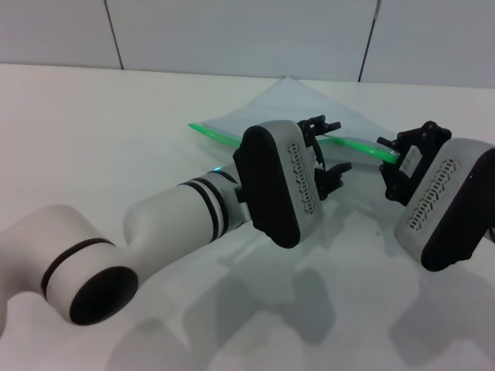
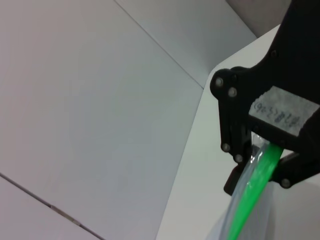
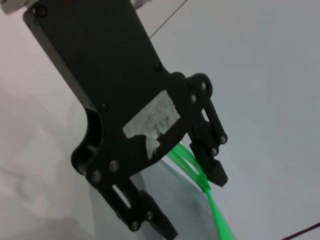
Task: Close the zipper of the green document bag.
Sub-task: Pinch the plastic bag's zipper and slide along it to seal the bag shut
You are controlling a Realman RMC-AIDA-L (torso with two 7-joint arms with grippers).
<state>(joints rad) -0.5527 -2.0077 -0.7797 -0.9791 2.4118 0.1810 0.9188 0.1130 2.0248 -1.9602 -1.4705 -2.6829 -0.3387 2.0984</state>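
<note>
- Green document bag (image 1: 309,108) is partly lifted at the far side of the white worktop (image 1: 116,131).
- Zipper (image 1: 352,141) runs along the bag's near edge.
- Left tool (image 1: 326,147) spread apart over the zipper's middle.
- Right tool (image 1: 389,160) clamped on the zipper's right end.

White table (image 1: 116,124) w/ soft shadows, backed by pale grey wall panels (image 1: 232,35) w/ dark seams.

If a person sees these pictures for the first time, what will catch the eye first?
The bright green zipper stands out first, running along the near edge of the green document bag on the white table. Next come the two arms: the left hand sits at the zipper's middle, and the right hand grips its end.
</note>
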